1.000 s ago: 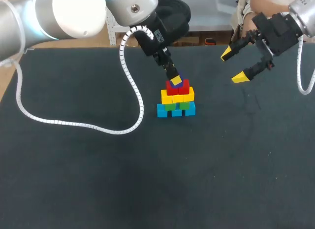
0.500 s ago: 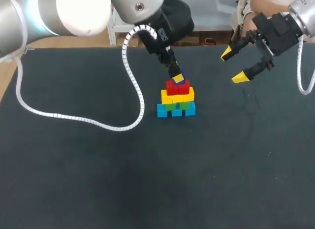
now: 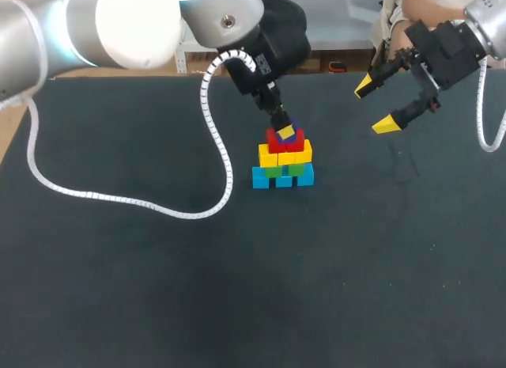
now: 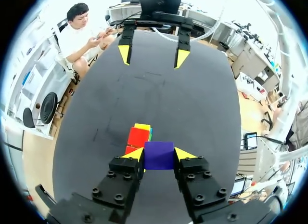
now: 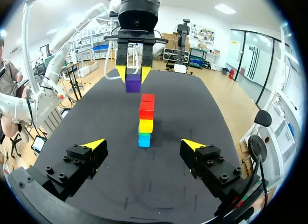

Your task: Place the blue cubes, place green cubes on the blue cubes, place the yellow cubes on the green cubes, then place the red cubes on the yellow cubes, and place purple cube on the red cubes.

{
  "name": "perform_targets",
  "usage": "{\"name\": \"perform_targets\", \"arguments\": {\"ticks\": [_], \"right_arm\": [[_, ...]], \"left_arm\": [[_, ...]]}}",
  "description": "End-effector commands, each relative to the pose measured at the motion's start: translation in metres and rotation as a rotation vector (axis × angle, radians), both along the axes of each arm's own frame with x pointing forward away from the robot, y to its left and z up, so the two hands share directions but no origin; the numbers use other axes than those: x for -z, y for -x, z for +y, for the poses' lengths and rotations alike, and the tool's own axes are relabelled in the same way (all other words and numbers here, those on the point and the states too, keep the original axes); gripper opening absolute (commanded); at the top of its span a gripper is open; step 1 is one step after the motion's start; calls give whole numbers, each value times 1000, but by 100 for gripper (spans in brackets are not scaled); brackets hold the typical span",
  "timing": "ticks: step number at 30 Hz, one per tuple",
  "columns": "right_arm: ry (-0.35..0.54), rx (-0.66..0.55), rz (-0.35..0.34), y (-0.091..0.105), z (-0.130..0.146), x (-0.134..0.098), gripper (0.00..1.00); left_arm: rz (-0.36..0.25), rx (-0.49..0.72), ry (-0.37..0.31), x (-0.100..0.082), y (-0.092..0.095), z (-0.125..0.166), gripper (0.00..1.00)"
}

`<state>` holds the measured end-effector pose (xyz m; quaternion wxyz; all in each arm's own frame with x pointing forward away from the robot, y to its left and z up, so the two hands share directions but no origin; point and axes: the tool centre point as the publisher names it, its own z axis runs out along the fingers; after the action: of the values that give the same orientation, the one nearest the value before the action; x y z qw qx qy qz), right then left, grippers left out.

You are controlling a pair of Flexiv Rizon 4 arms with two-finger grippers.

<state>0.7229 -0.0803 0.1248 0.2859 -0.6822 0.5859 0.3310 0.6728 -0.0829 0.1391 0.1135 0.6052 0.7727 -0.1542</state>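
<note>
A stepped stack stands mid-table: blue cubes (image 3: 283, 179) at the bottom, then green (image 3: 285, 170), yellow (image 3: 285, 153) and red cubes (image 3: 284, 139). My left gripper (image 3: 285, 131) hangs right over the red cubes, shut on the purple cube (image 4: 159, 155), which shows between its yellow tips. In the right wrist view the purple cube (image 5: 133, 83) hangs higher than the top of the red cubes (image 5: 147, 106), not touching them. My right gripper (image 3: 375, 106) stands open and empty at the far right, well off the stack.
The dark table mat (image 3: 158, 289) is bare around the stack. My left arm's white cable (image 3: 213, 146) loops down onto the mat to the left of the stack.
My left gripper has shifted slightly to the right with the purple cube, staying over the red cubes. The right arm has not moved.
</note>
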Motion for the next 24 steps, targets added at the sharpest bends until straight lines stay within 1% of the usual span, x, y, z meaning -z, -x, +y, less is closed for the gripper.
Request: {"name": "perform_targets", "arguments": {"ticks": [1,2,4,13,16,17,18,19,20,22,23,24], "right_arm": [[1,1,0,0,0,0,100],[1,1,0,0,0,0,100],[1,1,0,0,0,0,100],[1,1,0,0,0,0,100],[1,1,0,0,0,0,100],[1,1,0,0,0,0,100],[1,1,0,0,0,0,100],[1,1,0,0,0,0,100],[1,1,0,0,0,0,100],[1,1,0,0,0,0,100],[1,1,0,0,0,0,100],[1,1,0,0,0,0,100]], "left_arm": [[10,17,-13,4,-6,-8,0],[8,19,-15,4,-6,-9,0],[20,20,-42,6,-7,-10,0],[2,-45,-24,7,-11,-1,0],[-21,-44,-45,8,-15,3,0],[-44,-33,-47,8,-16,4,0],[-47,-30,-51,10,-18,6,0],[-41,-34,-33,13,-20,9,0],[-54,-24,-22,13,-21,9,0],[-60,-17,-26,13,-22,9,0],[-73,-7,-10,13,-22,7,0],[-83,1,-10,11,-22,6,0]]}}
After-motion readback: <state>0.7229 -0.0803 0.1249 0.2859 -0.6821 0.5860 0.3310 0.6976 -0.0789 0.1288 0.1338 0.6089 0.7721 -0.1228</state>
